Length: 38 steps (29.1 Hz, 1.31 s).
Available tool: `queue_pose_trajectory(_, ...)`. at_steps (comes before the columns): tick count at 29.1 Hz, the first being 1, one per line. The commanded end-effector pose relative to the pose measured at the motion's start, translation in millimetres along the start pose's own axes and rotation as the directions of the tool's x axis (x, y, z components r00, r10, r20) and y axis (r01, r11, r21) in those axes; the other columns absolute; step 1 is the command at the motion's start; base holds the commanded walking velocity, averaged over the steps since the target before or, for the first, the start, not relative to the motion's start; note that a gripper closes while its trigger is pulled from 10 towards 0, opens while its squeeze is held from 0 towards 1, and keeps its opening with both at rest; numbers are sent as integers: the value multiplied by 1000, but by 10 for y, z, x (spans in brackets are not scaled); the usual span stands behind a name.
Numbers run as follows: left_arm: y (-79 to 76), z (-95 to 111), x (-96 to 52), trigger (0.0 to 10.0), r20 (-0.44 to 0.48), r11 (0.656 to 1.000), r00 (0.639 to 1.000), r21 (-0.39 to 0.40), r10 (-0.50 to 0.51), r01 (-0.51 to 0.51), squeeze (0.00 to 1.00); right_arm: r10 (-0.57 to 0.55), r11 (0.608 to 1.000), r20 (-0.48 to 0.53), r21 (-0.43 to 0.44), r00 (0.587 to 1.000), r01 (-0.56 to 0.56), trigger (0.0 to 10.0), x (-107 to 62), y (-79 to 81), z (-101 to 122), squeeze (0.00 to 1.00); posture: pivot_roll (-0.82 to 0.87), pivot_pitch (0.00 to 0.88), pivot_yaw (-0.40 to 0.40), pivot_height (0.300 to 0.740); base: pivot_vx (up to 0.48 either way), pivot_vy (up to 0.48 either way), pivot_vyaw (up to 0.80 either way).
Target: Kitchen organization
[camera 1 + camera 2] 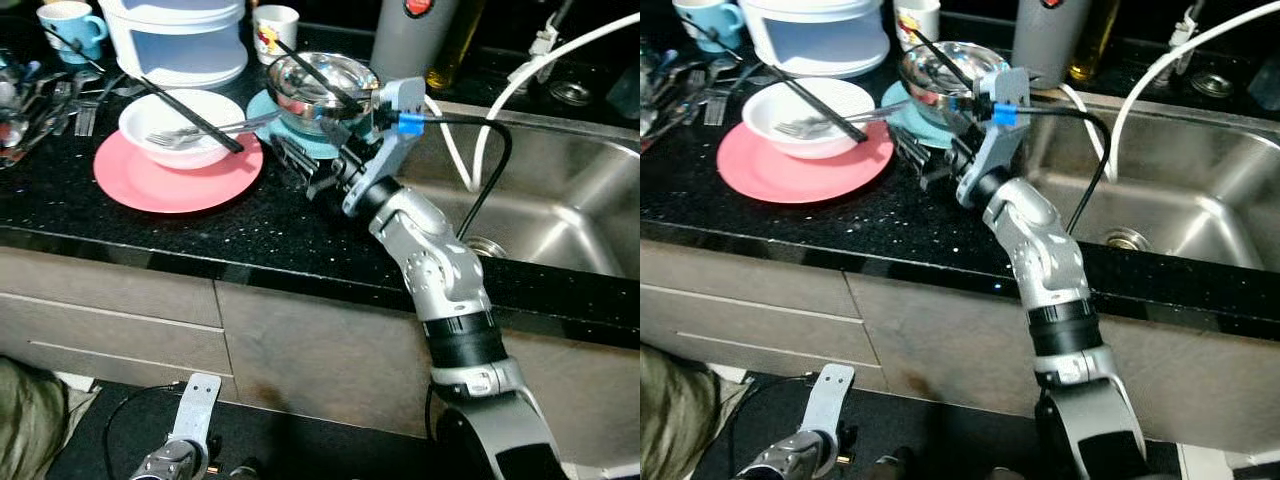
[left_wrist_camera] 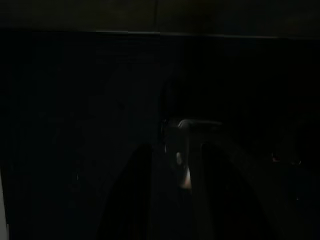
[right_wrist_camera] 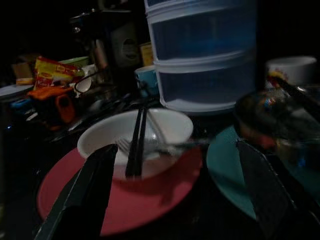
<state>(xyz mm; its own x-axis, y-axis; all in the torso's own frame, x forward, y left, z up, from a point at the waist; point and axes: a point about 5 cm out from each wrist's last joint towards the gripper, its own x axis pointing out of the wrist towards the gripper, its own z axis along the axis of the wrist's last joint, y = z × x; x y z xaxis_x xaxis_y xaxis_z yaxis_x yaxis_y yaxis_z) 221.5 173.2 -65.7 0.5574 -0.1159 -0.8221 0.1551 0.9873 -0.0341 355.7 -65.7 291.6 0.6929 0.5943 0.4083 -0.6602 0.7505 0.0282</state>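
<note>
Little looks done: the white bowl [image 1: 182, 125] with its fork [image 1: 205, 131] and chopsticks [image 1: 190, 115] sits on the pink plate [image 1: 170, 180] on the bench [image 1: 250, 225], while the right hand [image 1: 305, 165], fingers spread wide and empty, hovers just beside them.

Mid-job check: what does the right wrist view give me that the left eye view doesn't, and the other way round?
The right wrist view adds a red-and-yellow packet and an orange item behind the dishes. The left eye view adds the sink and white hose. Both show the open right tool, the white bowl holding chopsticks on the pink plate, the teal plate and the stacked container.
</note>
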Motion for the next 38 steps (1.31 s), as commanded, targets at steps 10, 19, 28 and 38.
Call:
queue_pose_trajectory(10,-25,-109,-3,10000,-40,1000,999,0,-5,5,0,-108,990,32,-93,994,110,10000,89,-114,53,0,17,148,-65,740,0,0,756)
queue_pose_trajectory(19,-20,-113,-4,10000,-41,1000,999,0,-2,2,0,-163,979,70,-112,984,171,10000,108,-181,109,0,15,152,-62,740,0,0,247)
queue_pose_trajectory(28,-22,-107,-3,10000,-40,1000,999,3,0,0,0,-238,942,-16,-246,971,227,10000,227,-251,239,0,13,156,-66,740,0,0,0)
queue_pose_trajectory(38,-45,-82,4,10000,-35,1000,999,3,-9,9,0,-274,916,-224,-356,935,183,10000,500,-276,219,0,-6,174,-79,740,0,0,0)
